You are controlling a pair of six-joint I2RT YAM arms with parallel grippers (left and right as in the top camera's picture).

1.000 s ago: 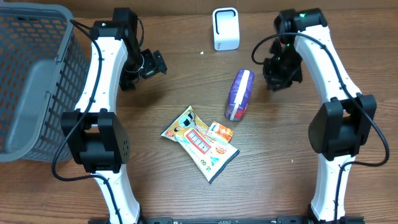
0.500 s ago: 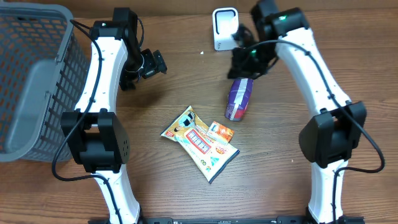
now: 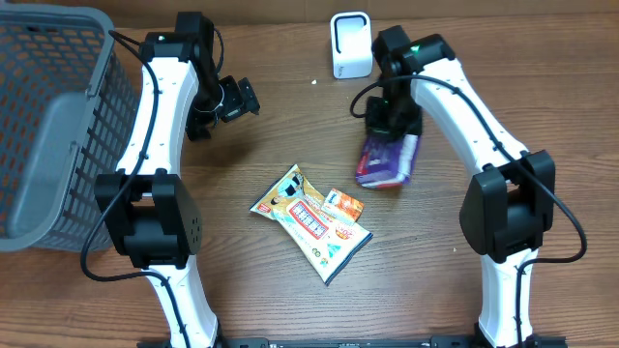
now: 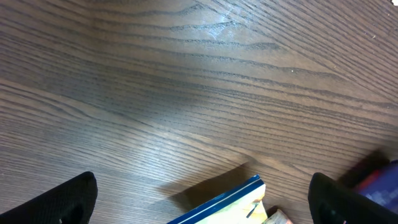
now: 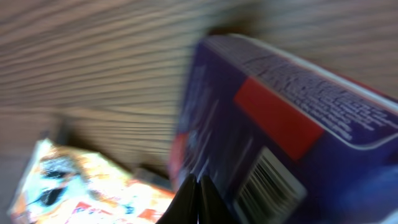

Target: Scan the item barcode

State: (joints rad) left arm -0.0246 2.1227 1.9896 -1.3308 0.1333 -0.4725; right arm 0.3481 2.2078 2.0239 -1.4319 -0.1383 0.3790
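Note:
The purple packet (image 3: 387, 162) lies on the wooden table, below the white scanner (image 3: 351, 44) at the back edge. My right gripper (image 3: 390, 124) sits at the packet's upper end, its jaws shut with nothing between them. In the right wrist view the shut gripper (image 5: 199, 186) rests against the blurred purple packet (image 5: 298, 112), and a barcode (image 5: 270, 177) shows on the face beside it. My left gripper (image 3: 237, 97) hovers open at the back left, well away from the packet. The left wrist view shows that gripper (image 4: 202, 200) open over bare wood.
A colourful snack packet (image 3: 309, 222) and a small orange packet (image 3: 341, 205) lie mid-table, left of the purple one. A grey mesh basket (image 3: 48, 126) fills the far left. The snack packet's blue edge (image 4: 233, 202) shows in the left wrist view.
My right arm swung in from the right to the purple packet's top end, its jaws closing fully. The packet has turned onto a wider face and shifted slightly right. The left arm stayed still.

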